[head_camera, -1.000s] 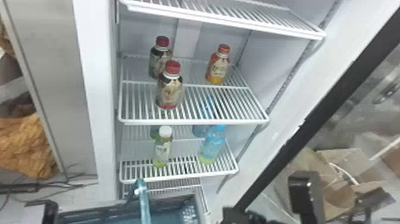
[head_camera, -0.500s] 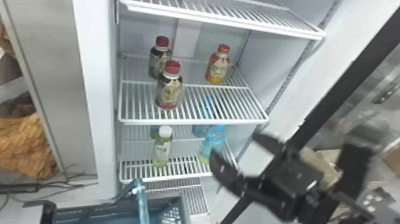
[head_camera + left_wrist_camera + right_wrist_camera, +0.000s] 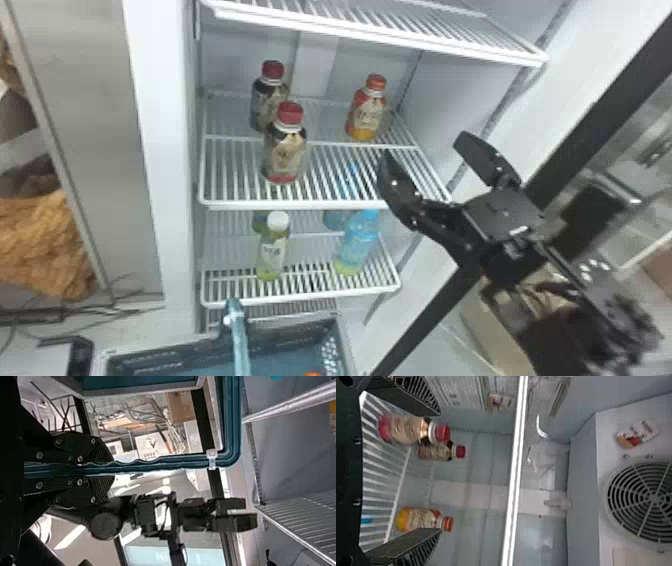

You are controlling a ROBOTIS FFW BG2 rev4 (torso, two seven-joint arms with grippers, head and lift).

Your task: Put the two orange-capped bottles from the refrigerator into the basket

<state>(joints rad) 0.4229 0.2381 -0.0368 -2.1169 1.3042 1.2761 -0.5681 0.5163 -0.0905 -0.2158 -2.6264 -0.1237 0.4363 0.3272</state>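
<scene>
Orange-capped bottle [image 3: 366, 114] stands upright on the shelf [image 3: 300, 204], toward the rear. Right tool [image 3: 425, 150] open, empty; left tool [image 3: 105, 469] closed on the basket [image 3: 295, 333] handle [image 3: 178, 461]. Orange cap [image 3: 312, 373] noted inside basket. Bottle judged stiff, moderately heavy, possibly slick: grip squarely at mid-body.

Orange cap on the bottle [image 3: 367, 110], red caps on dark bottles [image 3: 284, 150], what looks like teal basket [image 3: 233, 427]

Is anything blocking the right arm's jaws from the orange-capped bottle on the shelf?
Nothing visible stands between the right gripper, jaws open, and the orange-capped bottle; two red-capped bottles stand aside, to its left.
</scene>
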